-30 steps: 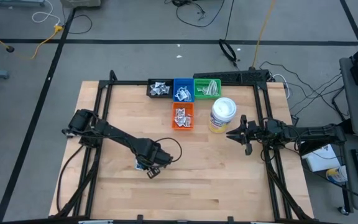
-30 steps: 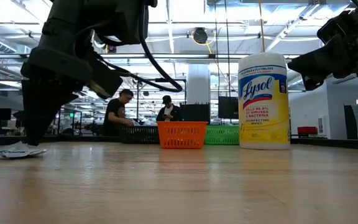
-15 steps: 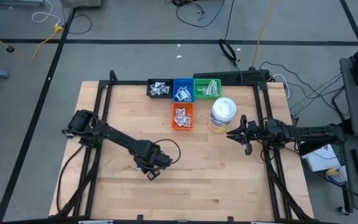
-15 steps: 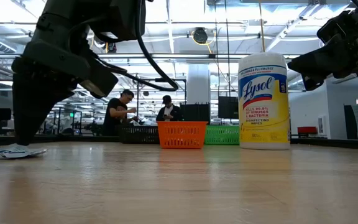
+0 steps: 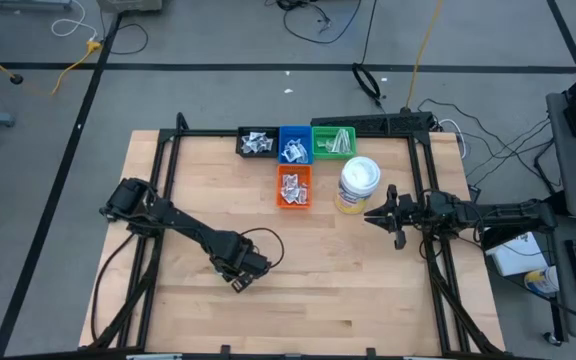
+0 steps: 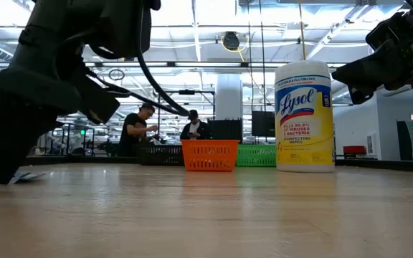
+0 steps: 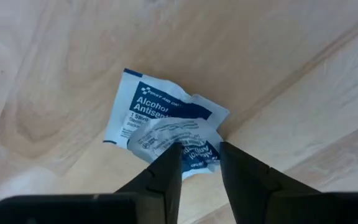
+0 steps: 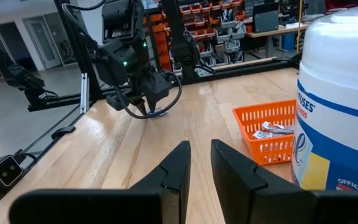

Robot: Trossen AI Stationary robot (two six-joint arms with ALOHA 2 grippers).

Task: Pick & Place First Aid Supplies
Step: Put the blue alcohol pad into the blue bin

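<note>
Your left gripper (image 7: pixel 194 163) is hovering low over the desk (image 5: pixel 368 290) toward seven o'clock, its fingers slightly apart and straddling the edge of two overlapping white packets (image 7: pixel 166 127) lying flat beneath it. Your right gripper (image 5: pixel 371 215) is waiting at three o'clock beside the wipes canister (image 5: pixel 357 184), fingers narrowly parted, holding nothing.

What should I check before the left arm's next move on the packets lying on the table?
1. Left gripper down at the packets: ok.
2. Fingers straddle an edge of the crumpled top packet: ok.
3. Only one packet caught: cannot tell, two overlap.
4. Packet lifted off the table: not ok.
5. Orange basket has room: ok.
6. Right gripper parked by the wipes tub, clear: ok.
</note>
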